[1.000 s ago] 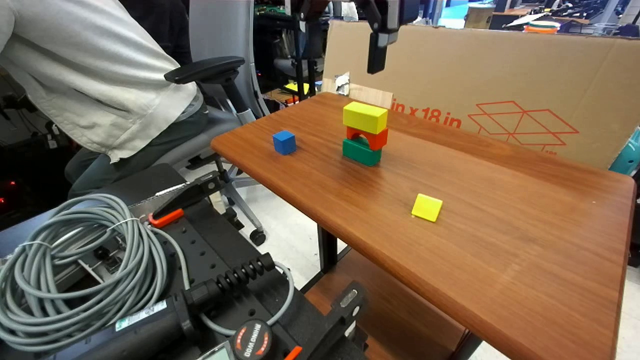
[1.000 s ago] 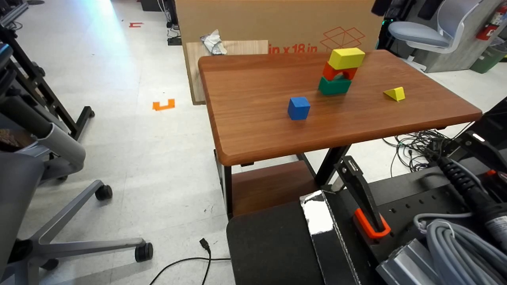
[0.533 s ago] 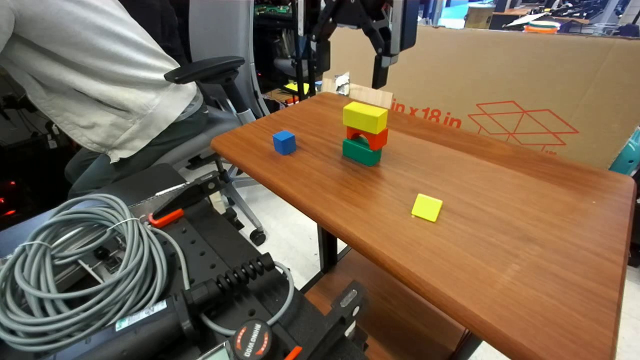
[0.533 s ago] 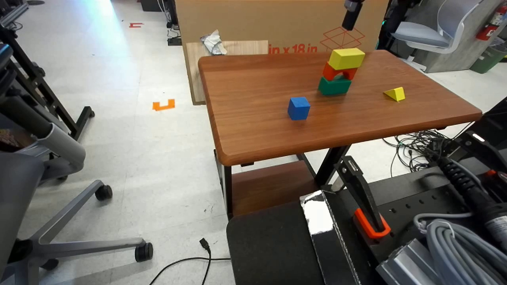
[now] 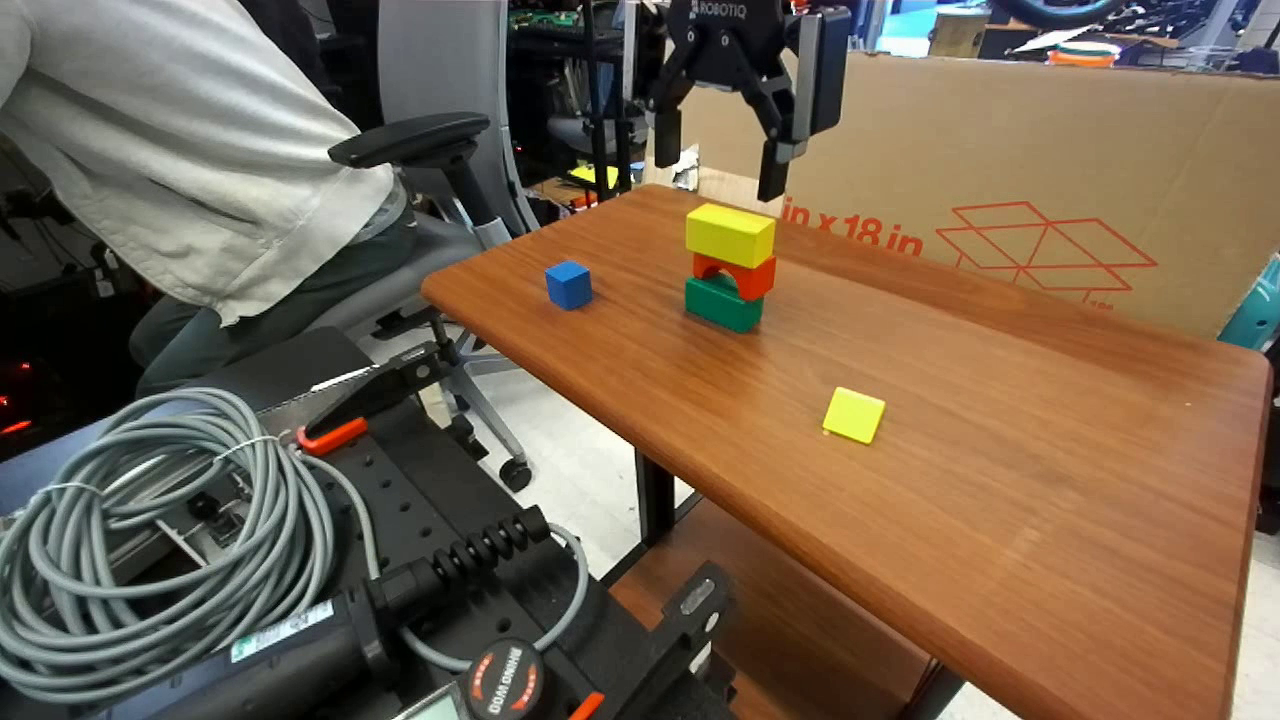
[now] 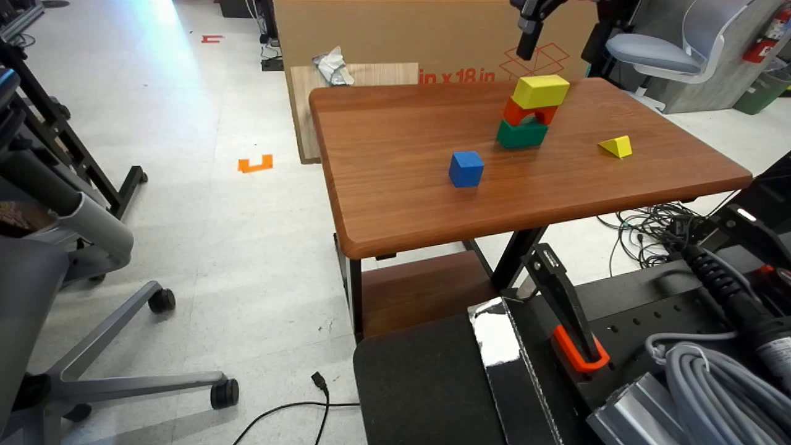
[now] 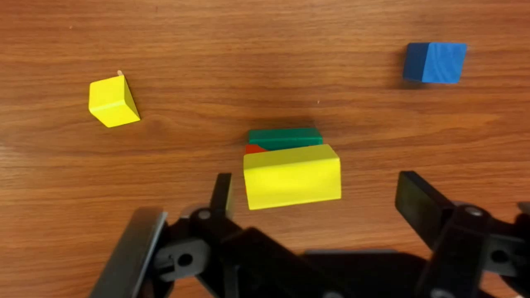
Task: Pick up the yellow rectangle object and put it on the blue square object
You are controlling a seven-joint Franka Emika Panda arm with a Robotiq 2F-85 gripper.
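The gripper (image 5: 720,158) is positioned above the level of the stack (image 5: 735,266), fingers (image 5: 773,175) pointing down and jaws spread wide. The yellow block (image 5: 725,238) is the top part of this three-part stack on the table (image 5: 950,480). It rests on the red arch (image 5: 757,278); the arch, curved opening facing down, rests on the green block (image 5: 722,305). In an exterior view, a visible gap separates the lower end of one finger (image 6: 529,44) from the yellow block. In the wrist view, the yellow block appears between the two fingertips (image 7: 418,203), nearer the one at picture left; it covers most of the arch and is turned slightly relative to the green block. The blue cube (image 7: 439,63) sits flat on the table, apart from the stack. The wedge (image 6: 617,147), yellow, lies on the table, also apart from the stack. Order in the wrist view, picture left to picture right: wedge, stack, blue cube. In both exterior views, the cardboard (image 5: 1000,160) stands upright behind the table. A person (image 5: 190,150), partly out of frame, sits on a chair (image 5: 440,70) near the table
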